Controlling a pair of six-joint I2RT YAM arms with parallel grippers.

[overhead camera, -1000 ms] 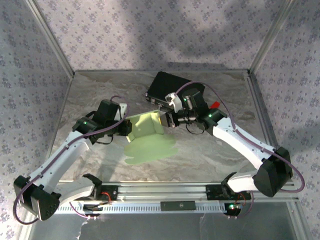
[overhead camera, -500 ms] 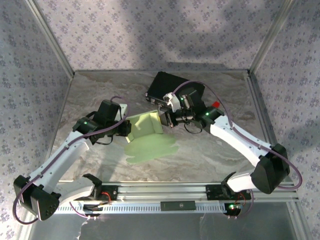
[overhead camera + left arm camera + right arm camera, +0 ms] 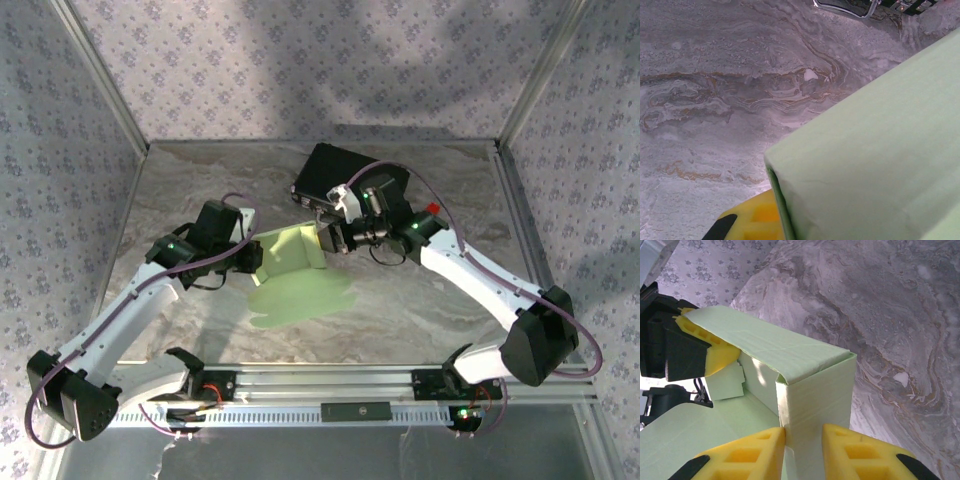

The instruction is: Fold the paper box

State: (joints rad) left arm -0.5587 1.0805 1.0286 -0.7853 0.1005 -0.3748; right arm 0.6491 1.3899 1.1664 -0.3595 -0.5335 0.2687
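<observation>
My left jaws clamp a raised wall of the paper box (image 3: 298, 295) and my right jaws are part open at its corner; wall-forming seems underway, so next I must crease the corner.

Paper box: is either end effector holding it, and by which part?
Only the left one. The left end effector is shut on the paper box at the raised wall's left end. The right end effector is part open at the upright corner at the opposite end.

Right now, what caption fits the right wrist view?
A paper box, right hand part open at the corner, far wall pinched by left hand.
</observation>
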